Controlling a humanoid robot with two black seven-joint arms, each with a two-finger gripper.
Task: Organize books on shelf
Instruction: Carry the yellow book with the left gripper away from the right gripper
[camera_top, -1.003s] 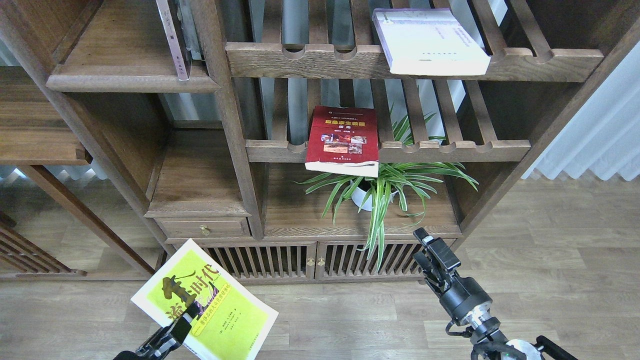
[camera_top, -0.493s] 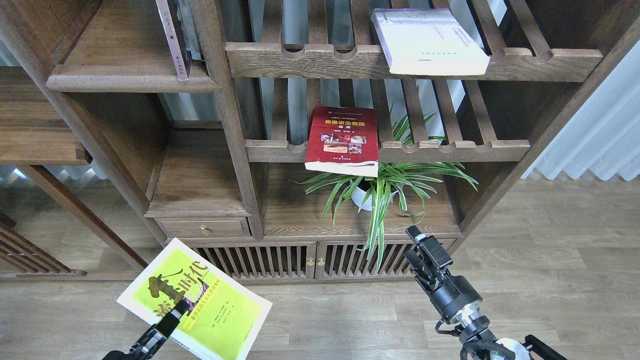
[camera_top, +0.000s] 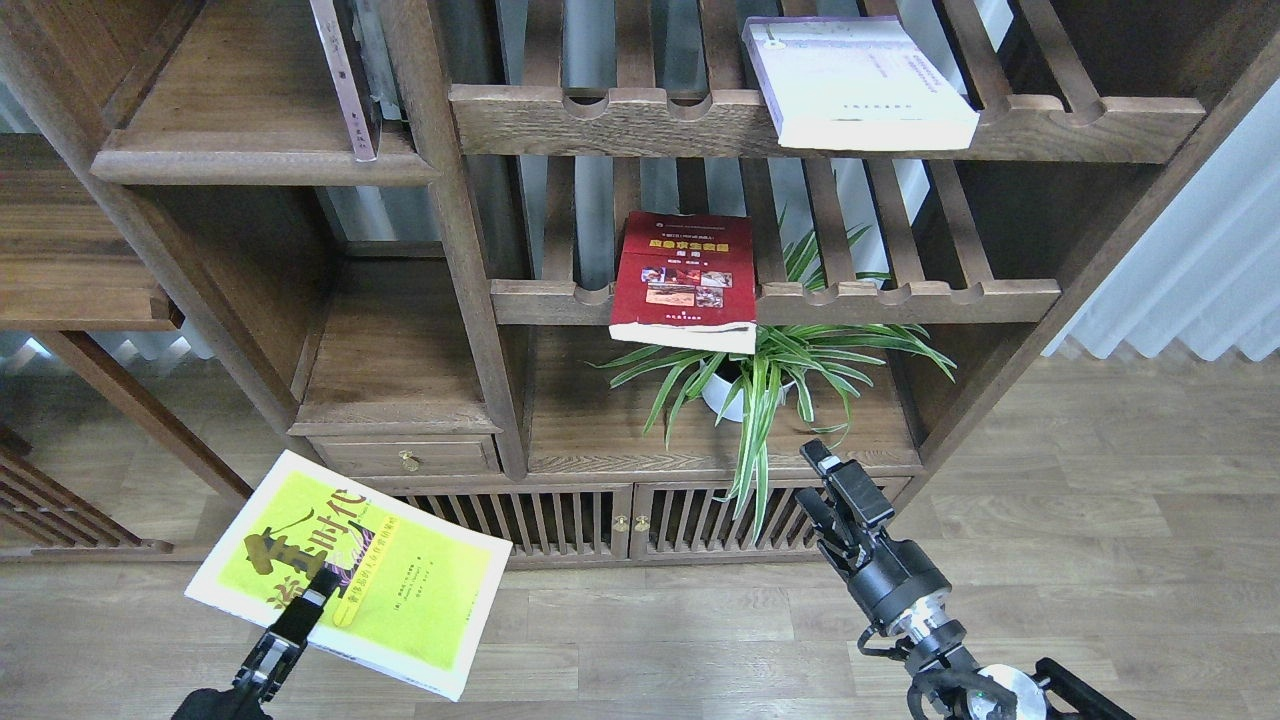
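Leftmost, the left gripper: black, its arm cut off by the lower edge; one finger lies over the cover of the yellow-green book and the other is hidden beneath, so it is clamped on that book. The book is a thick paperback, white-bordered, black characters, tilted and held clear of the wood-plank floor.

Straight above that gripper: a solid dark-brown shelf with a rounded front lip; a thin pale book stands on it, top cut off by the frame.

Up and right of the left gripper, above and left of the right one: a red book, small photos and yellow title, flat on a slatted shelf with a scalloped rail, front edge overhanging.

Below it: a potted plant, long striped leaves, white pot mostly hidden.

Top, above the right gripper: a white book with purple edge, flat on the upper slatted shelf, overhanging.

Right gripper: black, dark against cabinet doors, touching nothing; fingers parted, holding nothing.
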